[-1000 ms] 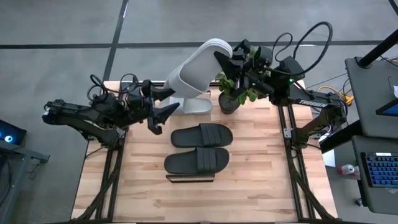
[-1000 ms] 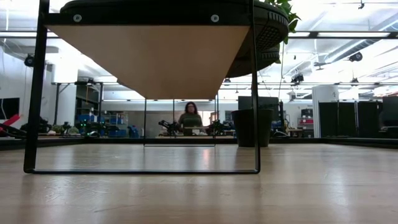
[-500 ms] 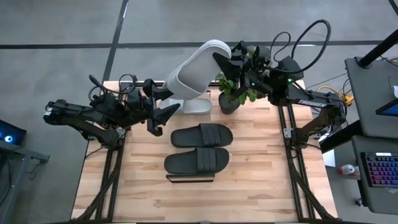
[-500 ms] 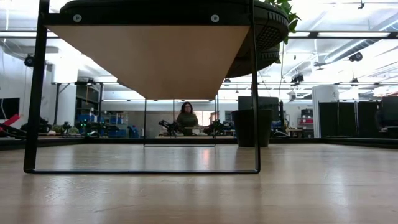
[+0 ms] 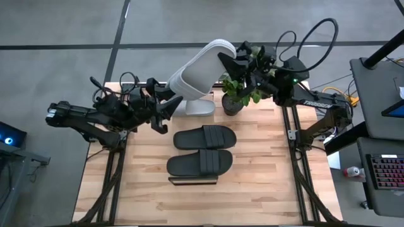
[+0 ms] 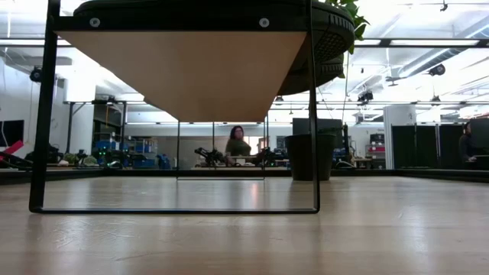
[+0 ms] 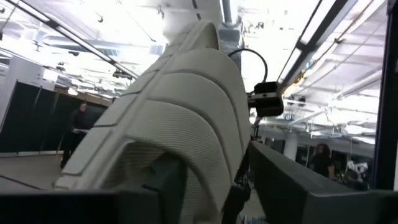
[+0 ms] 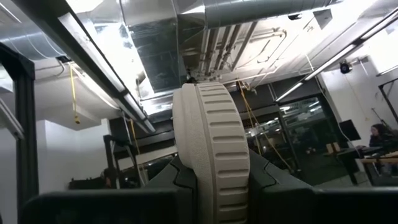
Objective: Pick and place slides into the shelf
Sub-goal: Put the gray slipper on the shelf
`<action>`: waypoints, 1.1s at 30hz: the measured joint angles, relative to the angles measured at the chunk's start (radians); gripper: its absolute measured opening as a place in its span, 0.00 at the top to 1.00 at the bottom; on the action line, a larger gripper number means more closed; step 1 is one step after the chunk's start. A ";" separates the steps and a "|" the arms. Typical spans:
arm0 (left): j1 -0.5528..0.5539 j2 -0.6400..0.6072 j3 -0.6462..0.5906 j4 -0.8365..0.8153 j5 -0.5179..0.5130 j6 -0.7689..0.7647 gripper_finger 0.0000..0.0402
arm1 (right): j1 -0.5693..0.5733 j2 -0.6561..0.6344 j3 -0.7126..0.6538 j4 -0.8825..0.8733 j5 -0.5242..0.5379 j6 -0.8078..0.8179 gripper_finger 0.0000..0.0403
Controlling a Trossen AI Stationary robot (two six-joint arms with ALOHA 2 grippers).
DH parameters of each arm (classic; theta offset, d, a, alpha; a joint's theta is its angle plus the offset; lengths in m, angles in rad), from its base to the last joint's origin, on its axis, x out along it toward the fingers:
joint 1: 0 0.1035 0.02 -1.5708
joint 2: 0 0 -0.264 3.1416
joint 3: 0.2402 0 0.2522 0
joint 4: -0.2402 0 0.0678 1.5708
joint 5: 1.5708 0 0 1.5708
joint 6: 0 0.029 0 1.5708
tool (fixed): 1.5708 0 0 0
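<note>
From above, I see my right gripper [image 5: 235, 63] clamped on one end of a pale grey slide [image 5: 197, 70], holding it raised over the table's far edge. My left gripper [image 5: 165, 104] sits at the slide's other end, fingers either side of it; I cannot tell whether they grip. A second grey slide [image 5: 199, 106] lies beneath. Two dark slides [image 5: 203, 150] rest on the shelf [image 6: 183, 69] mid-table. A potted plant [image 5: 235, 98] stands just right of the grey slides.

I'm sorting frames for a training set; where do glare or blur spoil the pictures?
Left wrist view: ceiling lights blow out behind the pale slide, and its near strap is soft. Right wrist view: bright ceiling patches, but the slide's ridged edge stays sharp. Low view: bright room behind, shelf underside shaded. High view: evenly lit.
</note>
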State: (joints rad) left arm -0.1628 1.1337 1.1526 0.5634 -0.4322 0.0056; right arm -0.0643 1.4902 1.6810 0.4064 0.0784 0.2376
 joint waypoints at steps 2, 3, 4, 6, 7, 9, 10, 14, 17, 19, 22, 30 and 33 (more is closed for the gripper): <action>0.007 0.013 0.001 0.013 0.000 0.001 0.68 | 0.000 0.000 -0.001 -0.007 -0.006 0.012 0.88; 0.009 0.023 0.004 0.015 -0.005 0.001 0.72 | 0.000 -0.001 -0.001 -0.011 -0.006 0.020 0.88; 0.013 0.033 0.006 0.022 -0.014 0.000 0.76 | 0.000 -0.001 -0.001 -0.021 -0.006 0.027 0.88; 0.016 0.048 0.006 0.039 -0.030 0.001 0.85 | 0.000 -0.002 0.000 -0.043 -0.006 0.034 0.88; 0.018 0.055 0.006 0.051 -0.036 0.000 0.90 | 0.000 -0.002 0.000 -0.050 -0.006 0.036 0.88; 0.023 0.060 0.006 0.058 -0.042 0.000 0.97 | -0.001 -0.002 0.000 -0.060 -0.005 0.037 0.88; 0.025 0.060 0.006 0.057 -0.043 0.001 0.98 | -0.001 -0.002 0.000 -0.061 -0.003 0.036 0.88; 0.026 0.047 0.004 0.048 -0.048 0.001 0.99 | -0.001 -0.005 -0.001 -0.063 0.001 0.001 0.88; 0.026 0.017 0.004 0.008 -0.044 0.007 1.00 | 0.000 -0.011 -0.003 -0.067 0.002 -0.049 0.88; 0.026 -0.005 0.004 -0.016 -0.045 0.022 1.00 | 0.000 -0.019 -0.003 -0.070 0.001 -0.068 0.84; 0.027 -0.041 0.004 -0.038 -0.058 0.038 1.00 | 0.001 -0.027 -0.006 -0.096 0.017 -0.078 0.73; 0.028 -0.149 0.007 -0.114 -0.077 0.037 1.00 | 0.002 -0.049 -0.007 -0.134 0.054 -0.124 0.60; 0.027 -0.189 0.008 -0.205 -0.079 0.029 1.00 | 0.002 -0.058 -0.006 -0.160 0.057 -0.152 0.59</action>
State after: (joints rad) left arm -0.1358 0.9447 1.1604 0.3583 -0.5113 0.0346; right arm -0.0628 1.4322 1.6749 0.2469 0.1349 0.0856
